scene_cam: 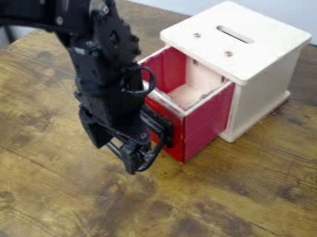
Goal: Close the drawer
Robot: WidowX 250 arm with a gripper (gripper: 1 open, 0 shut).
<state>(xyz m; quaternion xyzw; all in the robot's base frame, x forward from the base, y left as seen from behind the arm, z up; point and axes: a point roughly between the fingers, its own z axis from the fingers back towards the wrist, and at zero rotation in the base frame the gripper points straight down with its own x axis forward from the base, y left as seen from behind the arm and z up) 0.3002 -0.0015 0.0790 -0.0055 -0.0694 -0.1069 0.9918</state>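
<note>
Black, blocky arm [99, 65]; its tool [124, 148] blurred, apparently black too.

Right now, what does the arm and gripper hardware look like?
All black. The arm is a chunky, segmented body with glossy housings, blurred in this frame. The gripper is black too, with two flat, plate-like fingers below a boxy base. No coloured markings or labels are legible, but a black cable loop can be made out on the side of the arm.
</note>
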